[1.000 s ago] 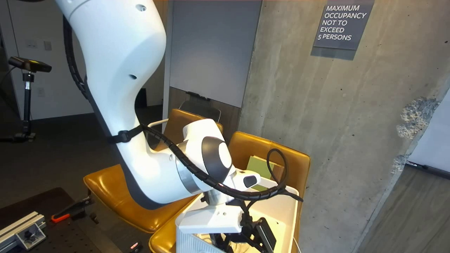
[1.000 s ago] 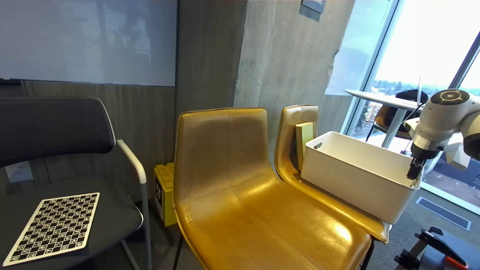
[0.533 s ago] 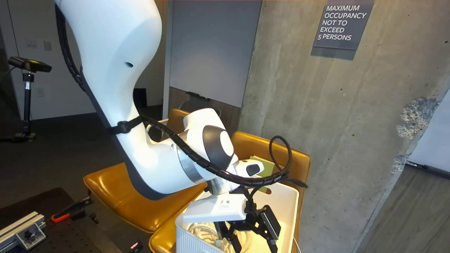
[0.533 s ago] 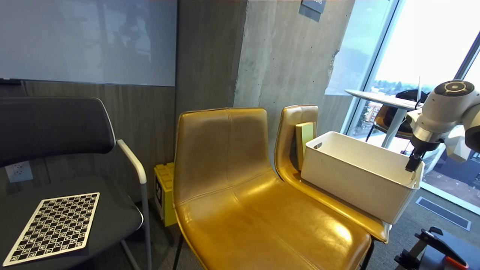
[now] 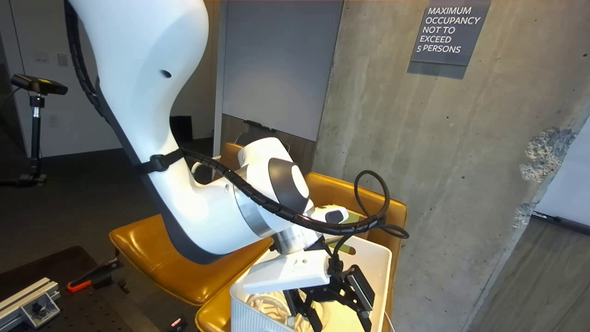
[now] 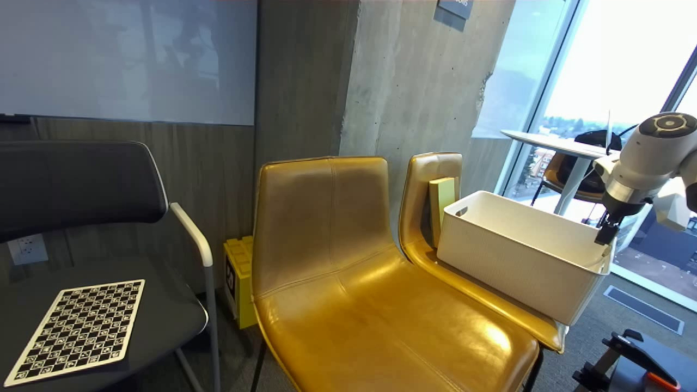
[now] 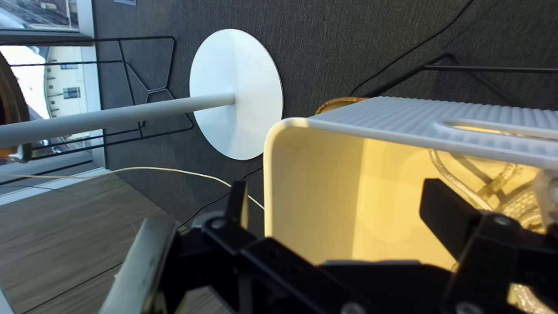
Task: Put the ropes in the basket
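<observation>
The white basket stands on a tan chair; its rim and ribbed side also show. Pale, coiled ropes lie inside it at one end, and they show in the wrist view. They are hidden behind the basket wall in an exterior view. My gripper is over the basket at that end, beside the ropes, with its fingers wide apart. In the wrist view the gripper has nothing between its fingers. Its dark tip is near rim height at the basket's far end.
A yellow-green book leans on the chair back behind the basket. Another tan chair stands beside it. A dark table with a metal profile and an orange-handled tool is at lower left. A concrete pillar rises behind.
The arm has risen and the gripper has moved up and to the right in an exterior view, away from the ropes. More of the ropes shows in the basket. Its fingers show apart.
</observation>
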